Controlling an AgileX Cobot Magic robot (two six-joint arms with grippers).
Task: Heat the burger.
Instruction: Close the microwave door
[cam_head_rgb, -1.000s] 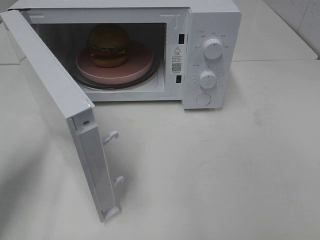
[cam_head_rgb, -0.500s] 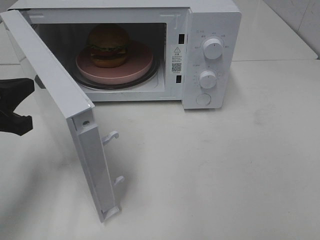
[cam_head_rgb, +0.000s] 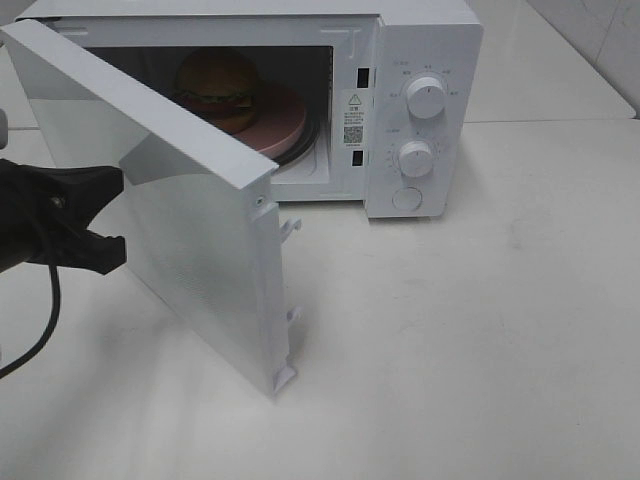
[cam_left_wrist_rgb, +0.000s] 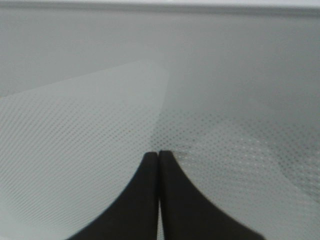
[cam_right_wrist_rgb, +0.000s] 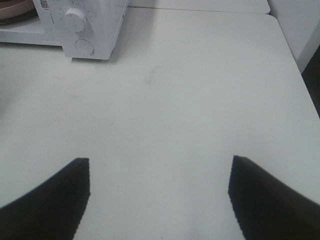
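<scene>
- The white table (cam_head_rgb: 480, 340) carries the microwave (cam_head_rgb: 425, 40).
- Its door (cam_head_rgb: 190, 220) stands half open.
- The left gripper (cam_left_wrist_rgb: 159, 156), fingers pressed together, sits right at the door's meshed panel.
- The right gripper (cam_right_wrist_rgb: 159, 162) hangs spread wide above the table.
- The pink plate (cam_head_rgb: 288, 125) lies inside the cavity.
- The burger (cam_head_rgb: 215, 82) sits on the plate, partly behind the door.

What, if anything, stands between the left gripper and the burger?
The door of the microwave, partly swung shut, stands between them. The left gripper is at the door's outer face, and the burger sits inside on the plate. The burger is already where it has to be.
</scene>
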